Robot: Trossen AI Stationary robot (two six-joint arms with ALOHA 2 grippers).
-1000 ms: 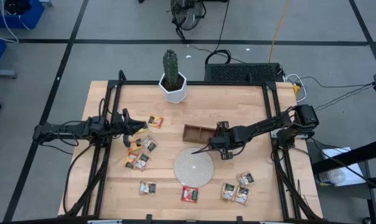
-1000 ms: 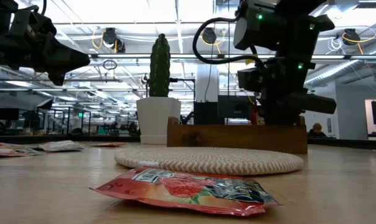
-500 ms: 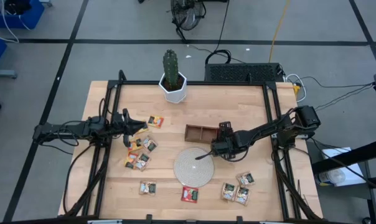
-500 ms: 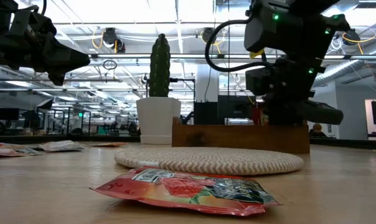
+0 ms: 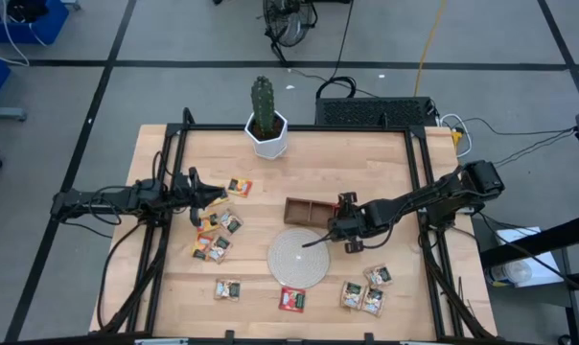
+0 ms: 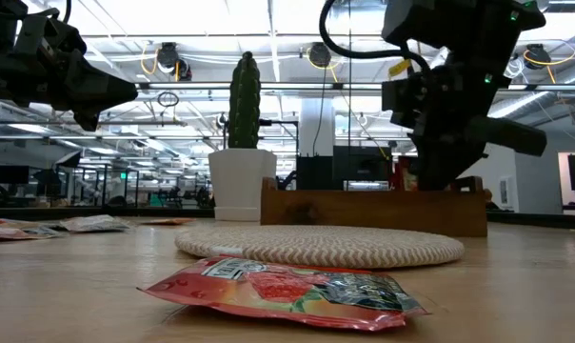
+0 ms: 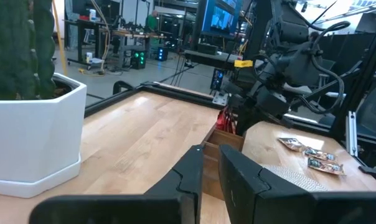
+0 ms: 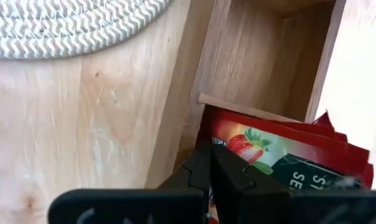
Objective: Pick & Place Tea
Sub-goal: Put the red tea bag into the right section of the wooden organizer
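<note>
The tea is small square sachets. Red ones (image 8: 269, 152) stand tilted in the right end compartment of the brown tray (image 5: 307, 209). Others lie flat on the table: a cluster (image 5: 218, 235) at the left, a group (image 5: 364, 289) near right, and one red sachet (image 6: 278, 291) in front of the woven disc (image 5: 299, 257). My right gripper (image 8: 211, 155) is shut at the tray's right end (image 5: 339, 226), above the tray in the low view (image 6: 438, 171). My left gripper (image 5: 220, 195) hovers slightly open and empty over the left cluster (image 7: 211, 155). My right gripper's shut fingertips (image 8: 222, 163) meet the lower corner (image 8: 206, 134) of the red sachets, beside the tray's near wall. The fingers slant down from the table's right side. They cover the place of contact, so I cannot tell whether an edge is pinched. The sachets stay leaning in the compartment.
A white pot with a cactus (image 5: 266, 134) stands at the far edge, left of the tray (image 6: 240, 181). The woven disc lies just in front of the tray (image 6: 316, 246). Black frame rails run along the table's left and right sides (image 5: 419, 182). Bare wood lies between the tray and the pot.
My right gripper has drawn back a little toward the table's right and near edges, staying shut. The tray has slid slightly the same way, its right end moving most. The left arm has kept still.
</note>
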